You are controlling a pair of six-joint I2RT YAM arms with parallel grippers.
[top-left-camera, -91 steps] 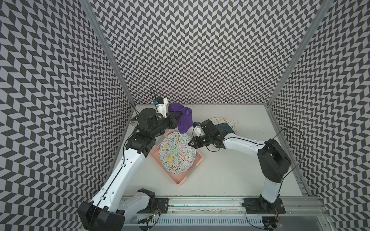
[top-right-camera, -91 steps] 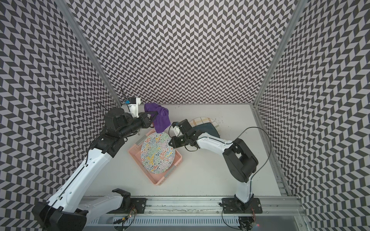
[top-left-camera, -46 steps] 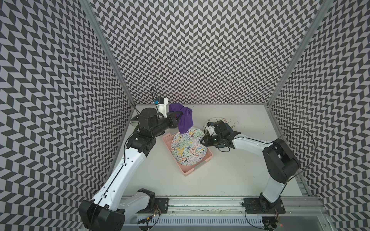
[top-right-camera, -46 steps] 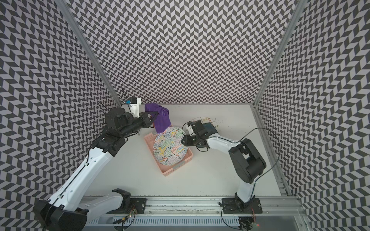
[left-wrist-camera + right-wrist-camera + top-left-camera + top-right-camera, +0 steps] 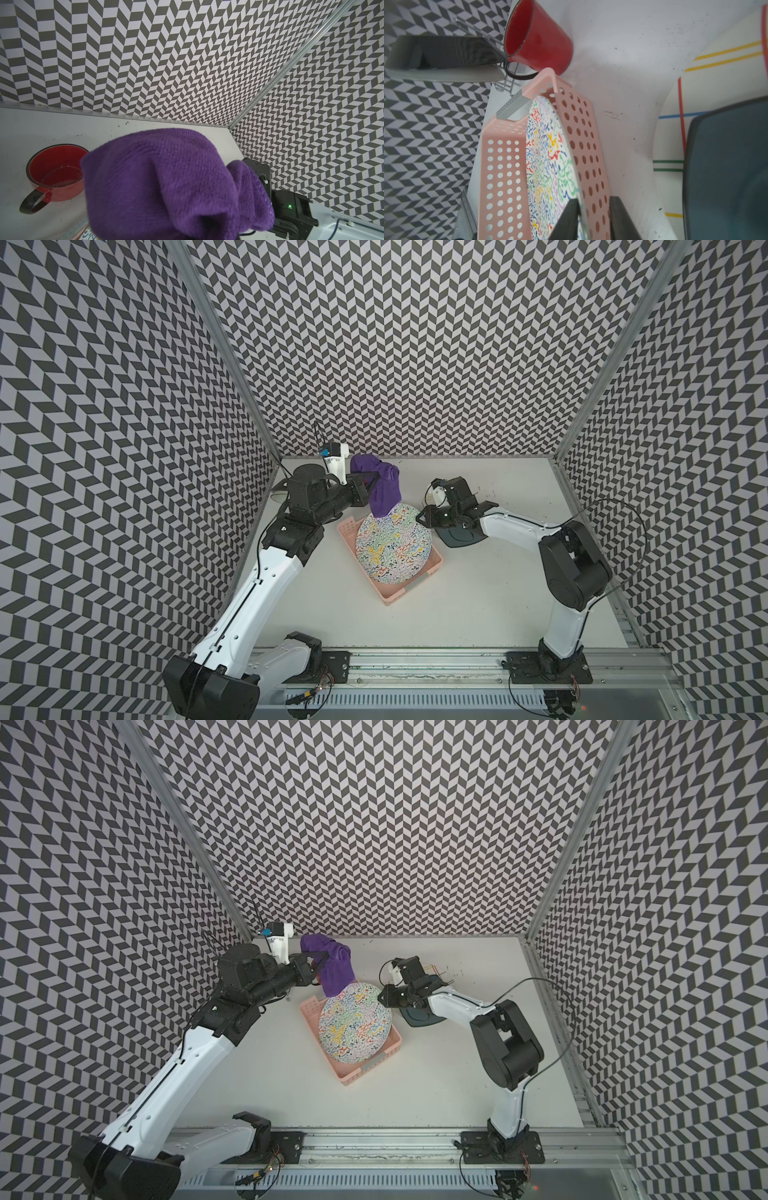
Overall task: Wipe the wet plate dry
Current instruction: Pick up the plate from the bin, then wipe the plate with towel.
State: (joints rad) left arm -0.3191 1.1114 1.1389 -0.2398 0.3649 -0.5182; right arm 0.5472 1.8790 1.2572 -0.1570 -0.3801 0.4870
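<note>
Over the pink basket [image 5: 392, 597], the plate [image 5: 394, 545] now tilts higher, its rim between right hand [image 5: 593, 216] fingers.

plate [image 5: 394, 546]: round, white with multicolour squiggle print, tilted up on edge, lower edge inside pink perforated basket [image 5: 388, 594], mid-table | wetness: cannot tell | cloth [image 5: 384, 492]: purple terry, bunched, hanging, lower end overlapping plate's far rim in both top views; contact cannot tell

Purple cloth [image 5: 384, 491] (squiggly multicoloured plate [image 5: 392, 543]).
</note>
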